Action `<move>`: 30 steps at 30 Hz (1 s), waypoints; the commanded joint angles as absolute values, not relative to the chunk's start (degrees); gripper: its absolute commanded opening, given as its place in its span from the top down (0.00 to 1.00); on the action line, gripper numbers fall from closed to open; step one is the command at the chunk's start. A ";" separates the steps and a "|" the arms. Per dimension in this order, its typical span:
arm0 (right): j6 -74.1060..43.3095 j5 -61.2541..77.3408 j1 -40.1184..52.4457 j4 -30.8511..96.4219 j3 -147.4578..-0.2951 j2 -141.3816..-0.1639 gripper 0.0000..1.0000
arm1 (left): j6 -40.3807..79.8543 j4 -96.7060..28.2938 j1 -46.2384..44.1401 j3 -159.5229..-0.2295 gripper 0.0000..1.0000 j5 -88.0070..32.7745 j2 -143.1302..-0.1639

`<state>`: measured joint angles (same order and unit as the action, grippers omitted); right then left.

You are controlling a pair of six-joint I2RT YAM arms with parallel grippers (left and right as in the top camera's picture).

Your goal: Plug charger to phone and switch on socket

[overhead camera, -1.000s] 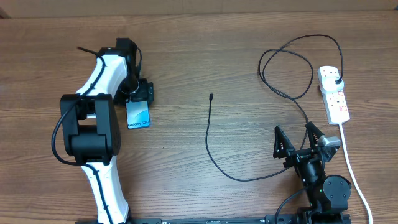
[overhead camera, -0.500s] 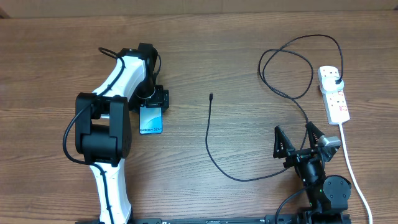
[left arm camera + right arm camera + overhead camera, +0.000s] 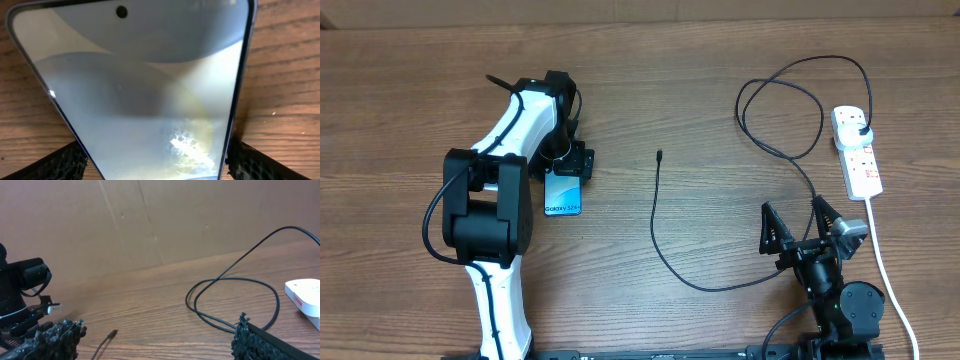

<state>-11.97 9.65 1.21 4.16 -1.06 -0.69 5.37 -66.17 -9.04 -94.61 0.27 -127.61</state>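
The phone (image 3: 563, 193) with a light blue screen lies left of the table's middle; my left gripper (image 3: 567, 163) is open around its far end. In the left wrist view the phone (image 3: 145, 95) fills the frame between both fingers. The black charger cable (image 3: 665, 255) runs from its small plug tip (image 3: 660, 155) in a curve and loops to a black plug in the white power strip (image 3: 857, 152) at the right. My right gripper (image 3: 803, 228) is open and empty near the front edge; its wrist view shows the plug tip (image 3: 113, 334), cable loops (image 3: 235, 285) and the strip (image 3: 306, 296).
The strip's thick white cord (image 3: 886, 270) runs toward the front right edge beside the right arm base. A brown cardboard wall (image 3: 150, 220) stands behind the table's far edge.
My left gripper has carried the phone rightward, toward the cable tip, mostly in the first half second. The right arm and cable have not moved.
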 commanded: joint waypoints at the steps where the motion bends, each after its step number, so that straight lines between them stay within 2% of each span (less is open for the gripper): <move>1: -11.90 9.69 1.54 3.92 -0.45 -0.16 0.00 | 2.55 -65.63 -9.26 -91.33 0.08 2.04 -132.27; 17: -11.90 9.67 1.54 3.92 -0.45 -0.16 0.00 | 11.07 -63.75 -9.47 -91.33 0.12 -1.85 -132.27; 30: -11.92 9.69 1.54 3.92 -0.45 -0.16 0.00 | 15.11 -63.57 -9.45 -91.29 0.09 -2.76 -132.27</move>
